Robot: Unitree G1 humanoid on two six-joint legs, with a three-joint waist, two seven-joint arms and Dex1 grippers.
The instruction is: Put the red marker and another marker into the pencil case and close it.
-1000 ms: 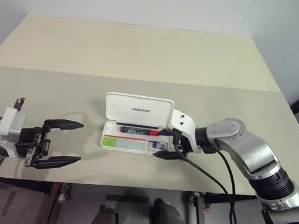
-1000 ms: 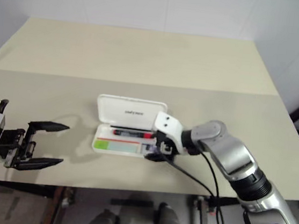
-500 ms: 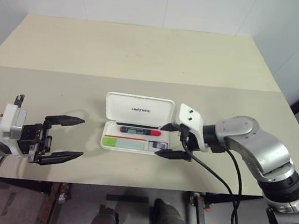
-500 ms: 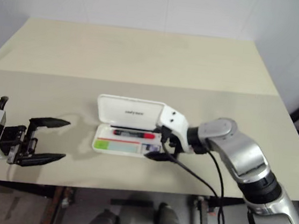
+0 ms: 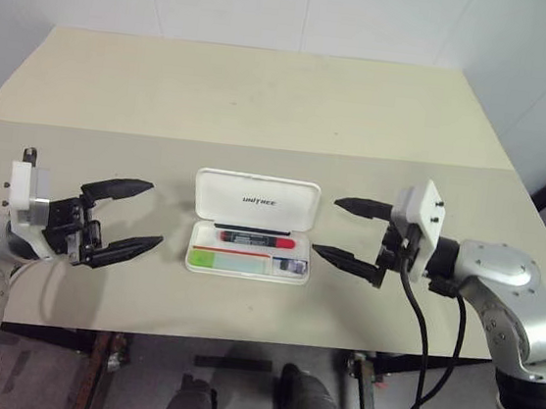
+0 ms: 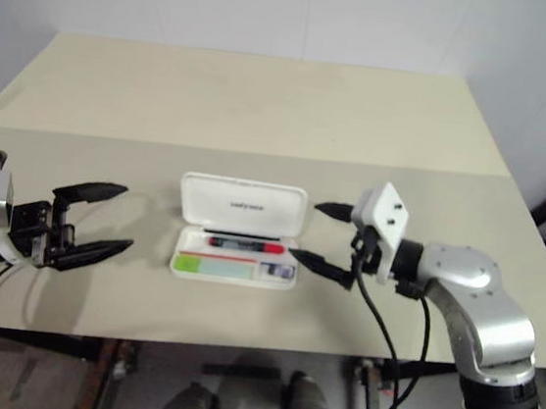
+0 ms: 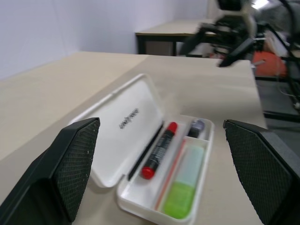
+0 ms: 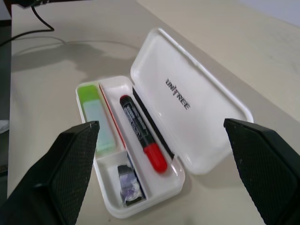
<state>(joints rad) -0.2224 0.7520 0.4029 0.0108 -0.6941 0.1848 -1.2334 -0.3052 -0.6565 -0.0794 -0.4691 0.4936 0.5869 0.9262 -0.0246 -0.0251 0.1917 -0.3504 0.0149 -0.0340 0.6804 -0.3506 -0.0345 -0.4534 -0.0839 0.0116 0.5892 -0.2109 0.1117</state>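
A small dark item [image 8: 129, 183] in the end compartment of the flat white hinged pencil case [image 5: 255, 200] is too blurred to identify. On the beige worktop [image 5: 265, 105] lies 1 case, lid up, holding 2 pens: 1 short red marker with a black band [image 5: 255, 238] and 1 pale green highlighter with a lime cap [image 5: 229, 258]. The case sits between 2 grippers, left gripper [image 5: 138, 215] and right gripper [image 5: 341, 229], both spread apart, empty, clear of it.
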